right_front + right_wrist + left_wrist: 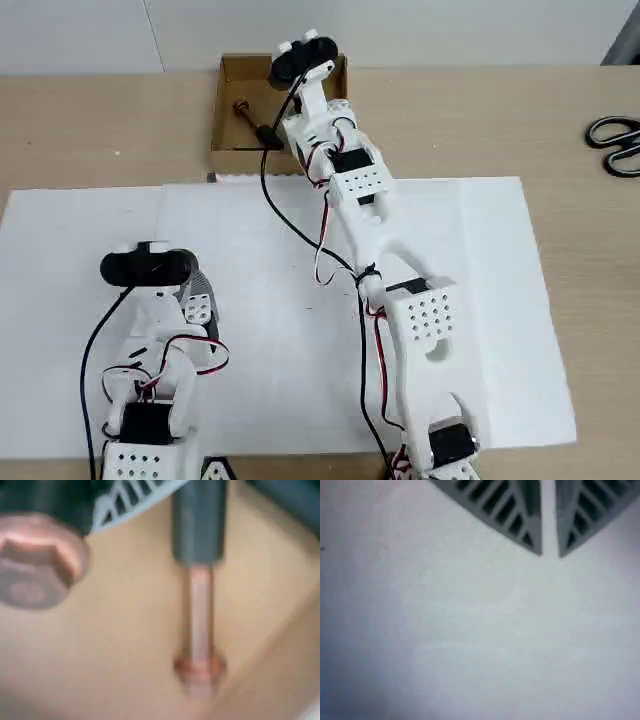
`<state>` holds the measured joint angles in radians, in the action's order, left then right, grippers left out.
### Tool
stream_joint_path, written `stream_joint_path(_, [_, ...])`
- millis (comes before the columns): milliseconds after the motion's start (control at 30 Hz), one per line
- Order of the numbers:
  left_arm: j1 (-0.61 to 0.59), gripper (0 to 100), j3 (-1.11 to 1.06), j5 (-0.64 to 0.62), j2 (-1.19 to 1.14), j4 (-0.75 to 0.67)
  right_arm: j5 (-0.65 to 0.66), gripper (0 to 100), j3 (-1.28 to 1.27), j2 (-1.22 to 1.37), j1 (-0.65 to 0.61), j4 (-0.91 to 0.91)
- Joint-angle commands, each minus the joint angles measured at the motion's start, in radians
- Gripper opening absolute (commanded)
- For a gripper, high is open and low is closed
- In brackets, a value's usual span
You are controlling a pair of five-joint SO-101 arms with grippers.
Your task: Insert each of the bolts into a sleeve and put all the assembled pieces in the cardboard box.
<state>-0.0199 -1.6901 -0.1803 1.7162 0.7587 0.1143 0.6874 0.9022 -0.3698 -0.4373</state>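
Sitting at the top centre of the high view, the cardboard box (232, 140) has the right gripper (295, 105) lowered into it at the end of the outstretched right arm (380, 230). On the box floor, left of that gripper, lies a copper-coloured bolt (243, 107) pushed into a black sleeve (266, 132). In the right wrist view this pair runs down the middle of the frame. A second bolt (37, 565) shows its hexagonal head at the left of the frame, with a dark shape just above it. I cannot tell whether the right gripper holds it.

The left arm (150, 330) sits at the lower left. The left gripper (550, 552) hangs over the white paper sheet (480, 250), its fingers (520, 520) almost together and holding nothing. Scissors (615, 145) lie on the worktop (100, 120) at the right edge.
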Motion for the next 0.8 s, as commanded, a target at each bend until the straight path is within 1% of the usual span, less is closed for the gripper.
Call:
stream_joint_path(0, [0.0, 1, 0.005, 0.005, 0.009, 0.002, 0.021, 2.6, 0.075, -0.022, -0.007, -0.047])
stream_joint_path(133, [0.0, 1, 0.005, 0.005, 0.009, 0.002, 0.023, 15.7, 0.075, -0.024, -0.007, -0.102])
stream_joint_path(200, [0.0, 1, 0.005, 0.005, 0.009, 0.002, 0.023, 20.3, 0.075, -0.024, -0.007, -0.117])
stream_joint_path(467, [0.0, 1, 0.005, 0.005, 0.009, 0.002, 0.023, 18.3, 0.075, -0.041, -0.008, -0.125])
stream_joint_path(633, [0.0, 1, 0.005, 0.005, 0.009, 0.002, 0.021, 16.2, 0.075, -0.142, -0.008, -0.213])
stream_joint_path(767, [0.0, 1, 0.005, 0.005, 0.009, 0.002, 0.017, 12.6, 0.075, -0.231, -0.005, -0.34])
